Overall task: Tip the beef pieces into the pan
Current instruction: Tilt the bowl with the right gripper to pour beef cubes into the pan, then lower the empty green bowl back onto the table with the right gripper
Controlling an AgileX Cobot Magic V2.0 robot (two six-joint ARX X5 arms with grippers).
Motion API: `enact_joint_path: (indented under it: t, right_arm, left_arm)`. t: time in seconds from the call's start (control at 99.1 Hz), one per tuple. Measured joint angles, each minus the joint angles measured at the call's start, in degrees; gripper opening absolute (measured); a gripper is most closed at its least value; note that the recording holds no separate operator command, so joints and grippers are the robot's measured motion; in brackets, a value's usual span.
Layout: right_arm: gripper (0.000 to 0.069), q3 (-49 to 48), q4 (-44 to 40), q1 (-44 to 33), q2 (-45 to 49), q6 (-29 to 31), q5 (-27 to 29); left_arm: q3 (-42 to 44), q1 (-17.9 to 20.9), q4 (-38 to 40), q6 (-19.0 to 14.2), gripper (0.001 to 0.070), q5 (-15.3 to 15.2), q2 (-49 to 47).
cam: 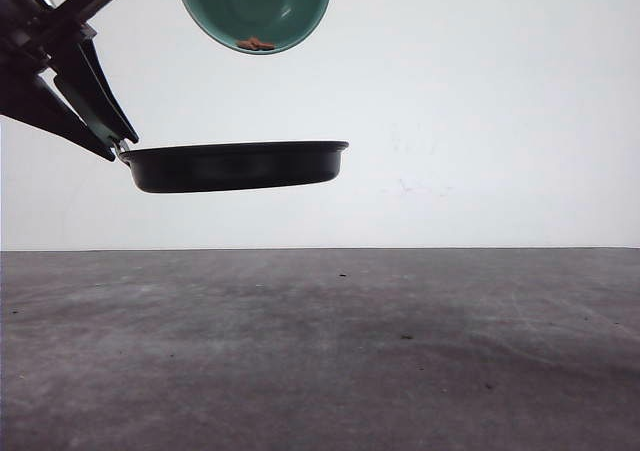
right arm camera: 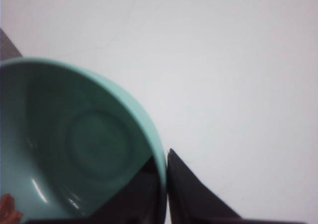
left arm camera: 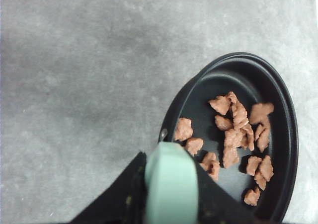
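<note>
From the front, my left gripper (cam: 118, 143) is closed on the handle of the pan (cam: 235, 166) and holds it up in the air, well above the grey table (cam: 320, 351). The pan sits almost flat, and its long side runs from my left gripper toward the middle. Right above it hangs the teal bowl (cam: 254, 9), tipped so far that I look straight into it. A last few beef pieces (cam: 256, 44) cling just inside its low rim. That rim is over the middle of the pan, so I think anything that slips off will land inside.

From my left wrist, I see the mint-green handle (left arm camera: 171, 184) pinched tight between my two black fingers (left arm camera: 121, 199). Most of the meat already lies in the pan, spread over its black bottom, some bits touching each other.

From my right wrist, my right gripper (right arm camera: 164, 194) pinches the bowl's rim, one finger inside and one outside. The bowl is nearly empty (just a scrap of meat down at the low edge). I think I need to tip it a little more, or give it a small shake, to drop the last bits straight down.
</note>
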Motion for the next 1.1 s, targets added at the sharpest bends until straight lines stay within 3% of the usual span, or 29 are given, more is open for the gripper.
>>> enact_joint_path:
  t: [0.504, 1.1]
  right_arm:
    - [0.0010, 0.37, 7.04, -0.72, 0.44, 3.43, 0.68]
    - [0.0010, 1.22, 8.85, 0.04, 0.79, 3.02, 1.36]
  left_arm:
    - [0.00, 0.00, 0.42, 0.48, 0.0060, 1.40, 0.00]
    - [0.00, 0.09, 0.87, 0.81, 0.0060, 1.27, 0.00]
